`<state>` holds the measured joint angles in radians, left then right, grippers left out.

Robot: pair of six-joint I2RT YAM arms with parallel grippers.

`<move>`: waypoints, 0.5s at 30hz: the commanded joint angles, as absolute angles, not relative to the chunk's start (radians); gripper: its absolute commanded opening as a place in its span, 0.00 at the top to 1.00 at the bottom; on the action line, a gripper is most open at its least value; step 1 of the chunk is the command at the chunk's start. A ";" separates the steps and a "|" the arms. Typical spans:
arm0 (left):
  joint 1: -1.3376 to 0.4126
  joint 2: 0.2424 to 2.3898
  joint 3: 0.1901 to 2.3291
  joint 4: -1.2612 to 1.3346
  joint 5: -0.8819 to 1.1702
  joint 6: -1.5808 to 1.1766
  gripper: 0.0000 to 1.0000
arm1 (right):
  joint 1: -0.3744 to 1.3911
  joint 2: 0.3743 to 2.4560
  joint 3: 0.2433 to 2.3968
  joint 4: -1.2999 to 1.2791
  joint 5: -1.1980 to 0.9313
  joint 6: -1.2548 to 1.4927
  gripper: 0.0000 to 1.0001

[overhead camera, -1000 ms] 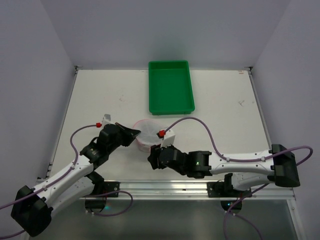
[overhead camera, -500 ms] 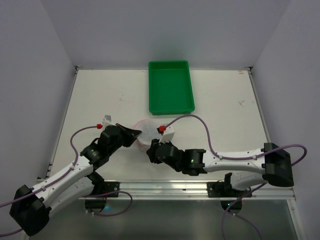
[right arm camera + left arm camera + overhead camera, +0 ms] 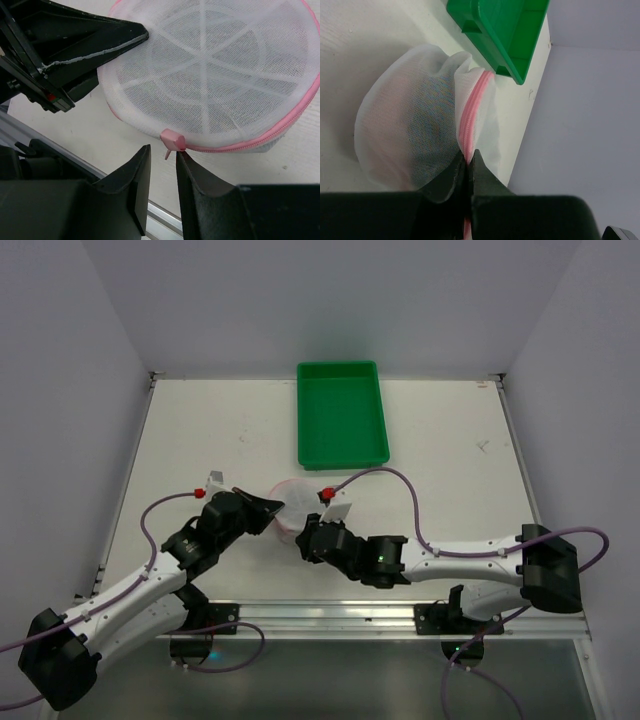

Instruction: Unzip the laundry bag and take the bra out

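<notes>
The laundry bag (image 3: 293,502) is a small round white mesh bag with pink zipper trim, held up above the table between my two arms. My left gripper (image 3: 468,159) is shut on the bag's pink zipper seam (image 3: 470,115) at its left edge. In the right wrist view the bag (image 3: 220,70) fills the top, and its pink zipper pull (image 3: 173,141) hangs at the near edge. My right gripper (image 3: 163,150) is open, its jaws on either side of the pull just below it. A dark shape shows through the mesh (image 3: 420,125); the bra itself cannot be made out.
A green tray (image 3: 341,412) stands at the back middle of the table, its corner (image 3: 505,30) just beyond the bag. The table's metal front rail (image 3: 165,220) runs right under my right gripper. My left gripper's body (image 3: 65,45) lies close on the bag's left.
My right gripper has moved forward, up to the bag's near edge. The left arm and the bag have hardly moved.
</notes>
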<state>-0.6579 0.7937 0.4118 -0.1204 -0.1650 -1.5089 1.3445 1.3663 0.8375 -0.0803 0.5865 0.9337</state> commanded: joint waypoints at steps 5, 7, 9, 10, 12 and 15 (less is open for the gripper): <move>-0.672 0.779 0.416 -0.061 -0.218 -1.532 1.00 | 1.330 1.376 0.867 -0.052 0.650 0.965 0.79; -0.673 0.779 0.416 -0.061 -0.218 -1.531 1.00 | 1.330 1.376 0.867 -0.052 0.650 0.962 0.82; -0.673 0.779 0.414 -0.063 -0.218 -1.529 1.00 | 1.325 1.374 0.864 -0.054 0.646 0.962 0.86; -0.673 0.776 0.413 -0.063 -0.218 -1.529 1.00 | 1.322 1.373 0.861 -0.054 0.640 0.962 0.90; -0.673 0.772 0.410 -0.061 -0.221 -1.529 1.00 | 1.318 1.370 0.856 -0.052 0.637 0.962 0.92; -0.673 0.764 0.408 -0.064 -0.224 -1.529 1.00 | 1.313 1.362 0.844 -0.054 0.630 0.972 0.92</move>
